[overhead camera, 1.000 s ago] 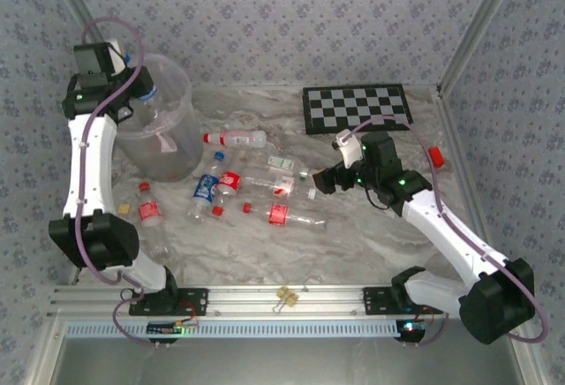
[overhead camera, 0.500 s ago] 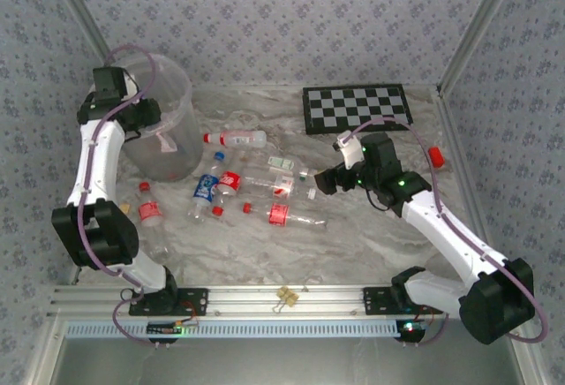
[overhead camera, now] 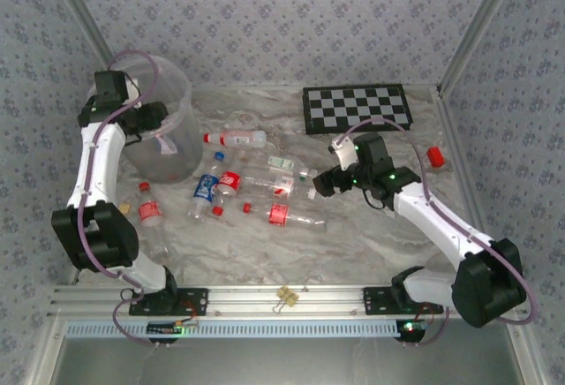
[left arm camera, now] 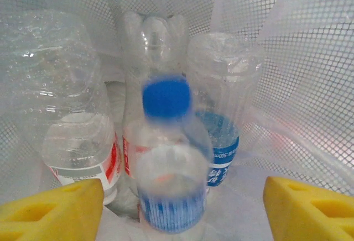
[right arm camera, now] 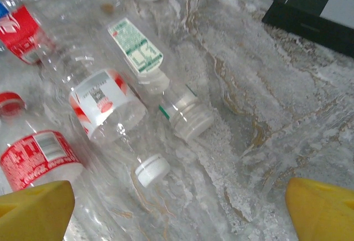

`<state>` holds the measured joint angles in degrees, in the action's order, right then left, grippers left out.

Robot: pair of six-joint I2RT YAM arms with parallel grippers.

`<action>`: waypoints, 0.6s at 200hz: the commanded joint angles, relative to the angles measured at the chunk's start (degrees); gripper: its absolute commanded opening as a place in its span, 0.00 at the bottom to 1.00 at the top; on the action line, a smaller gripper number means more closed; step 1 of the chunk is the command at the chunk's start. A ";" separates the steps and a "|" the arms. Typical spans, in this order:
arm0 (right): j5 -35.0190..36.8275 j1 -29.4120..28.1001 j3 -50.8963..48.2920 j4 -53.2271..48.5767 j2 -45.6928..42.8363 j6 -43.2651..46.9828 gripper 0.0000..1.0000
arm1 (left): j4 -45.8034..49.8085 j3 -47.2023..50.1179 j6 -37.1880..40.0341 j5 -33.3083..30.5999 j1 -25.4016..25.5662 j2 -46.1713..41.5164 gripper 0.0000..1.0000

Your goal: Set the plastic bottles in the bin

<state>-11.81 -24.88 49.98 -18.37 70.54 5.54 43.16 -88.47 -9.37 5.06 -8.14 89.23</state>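
Reaching into the bin (left arm camera: 287, 58) with the left gripper (left arm camera: 182, 208), pads spread wide and clear of a blue-capped bottle (left arm camera: 168, 197) between them, free to drop among other bottles resting just beyond the fingertips. Holding the right gripper (right arm camera: 180, 208) fully spread above the table (right arm camera: 265, 141), a white-capped bottle (right arm camera: 110, 105) just ahead of its pads, likely lined up as the next pick.
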 commanded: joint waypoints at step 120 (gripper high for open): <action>-1.85 -2.79 14.30 -12.31 15.53 17.09 0.99 | 6.58 -6.45 1.07 -7.05 0.23 -14.50 0.86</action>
<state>-14.76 -26.15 59.92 -26.68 82.61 18.22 48.29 -92.27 -8.56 2.15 -8.14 78.91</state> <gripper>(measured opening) 0.998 0.858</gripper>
